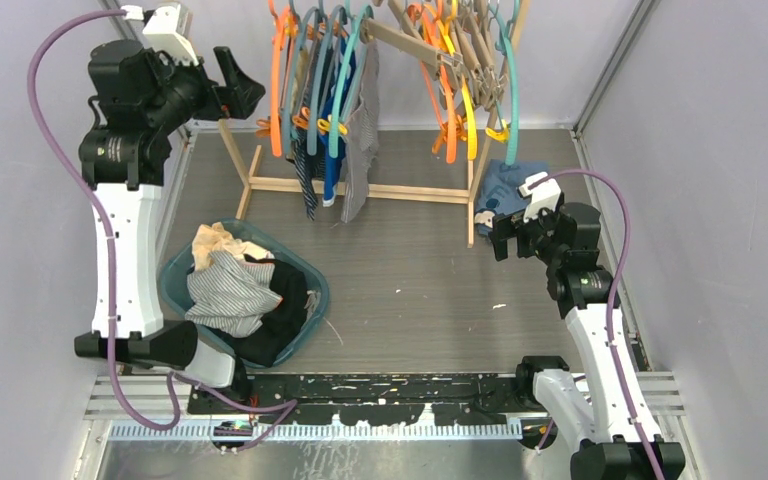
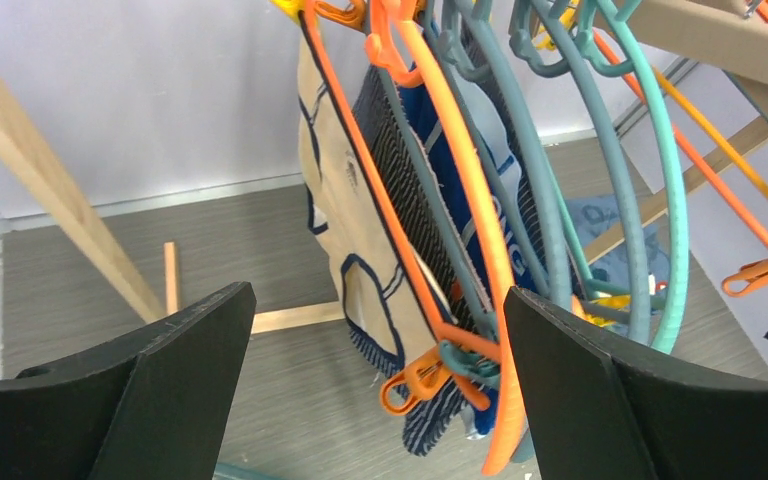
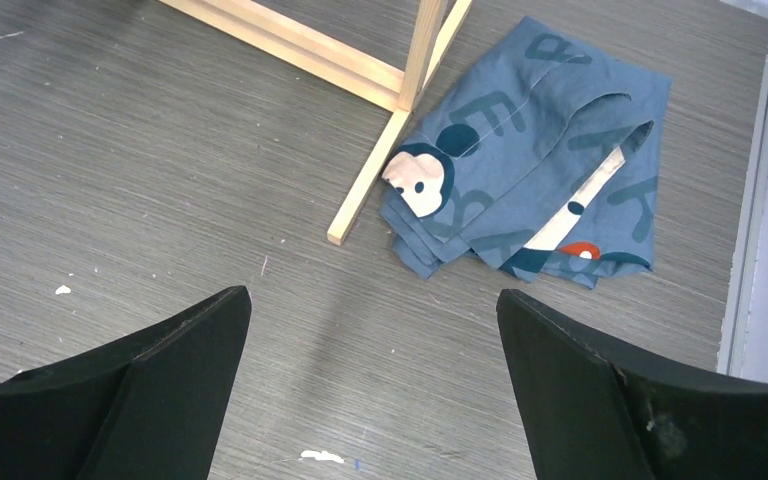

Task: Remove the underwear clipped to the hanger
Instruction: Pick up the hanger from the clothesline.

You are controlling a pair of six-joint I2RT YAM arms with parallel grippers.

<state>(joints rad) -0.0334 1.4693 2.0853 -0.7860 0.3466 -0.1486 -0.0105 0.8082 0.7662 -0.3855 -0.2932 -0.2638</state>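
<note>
Task incomplete: the underwear (image 1: 362,150) hangs clipped on the hangers (image 1: 278,100), far left. Left pincer (image 2: 377,300) and right pincer (image 3: 372,300) both gape wide, empty.

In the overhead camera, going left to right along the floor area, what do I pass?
laundry basket → clipped underwear hanging from the hangers → rack's right wooden leg → blue cartoon-print garment lying on the floor
</note>
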